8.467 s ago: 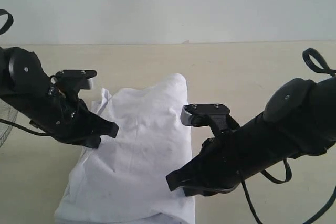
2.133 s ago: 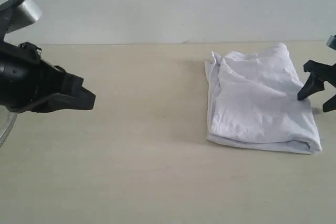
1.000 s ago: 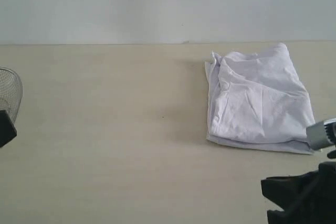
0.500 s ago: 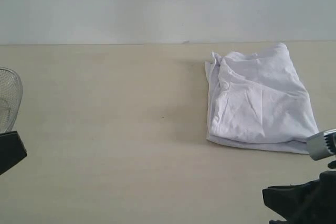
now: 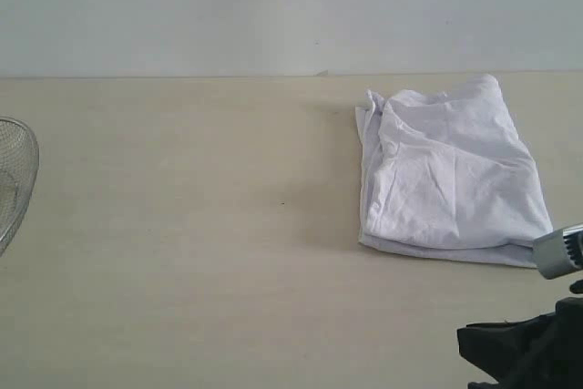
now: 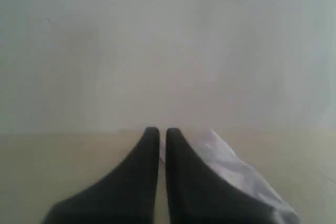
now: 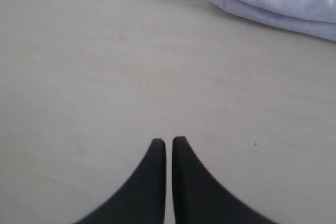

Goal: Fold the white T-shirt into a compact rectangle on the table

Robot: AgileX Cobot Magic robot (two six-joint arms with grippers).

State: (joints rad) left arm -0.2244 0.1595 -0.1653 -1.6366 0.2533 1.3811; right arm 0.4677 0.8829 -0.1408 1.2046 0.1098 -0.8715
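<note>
Starting left: a wire basket (image 5: 11, 184) is cut off by the frame edge. It is round mesh of thin bright metal and stands apart from everything else.

The left gripper (image 6: 161, 130) is out of the exterior view. Its wrist view shows two smooth black tapering fingers pressed together with nothing between them, aimed across the table (image 5: 182, 243) toward the wall (image 5: 273, 6). It is still moving.

The table is broad, flat and pale beige, with faint grain and a few dark specks.

The shirt (image 5: 451, 179) lies right of centre, toward the far edge, flat on the table. It forms a rough, slightly skewed rectangle, plain white side up, with no print showing. The cotton is soft and creased, with layers stacked along the near hem and the far left corner bunched.

Judgement: the folding is done or nearly so; at most that corner wants tidying.

The right gripper (image 7: 169, 141) sits low at the near right, its matte black fingers closed on nothing over tabletop. It is near the shirt's hem but not touching. With both tools clear, the stack rests undisturbed.
</note>
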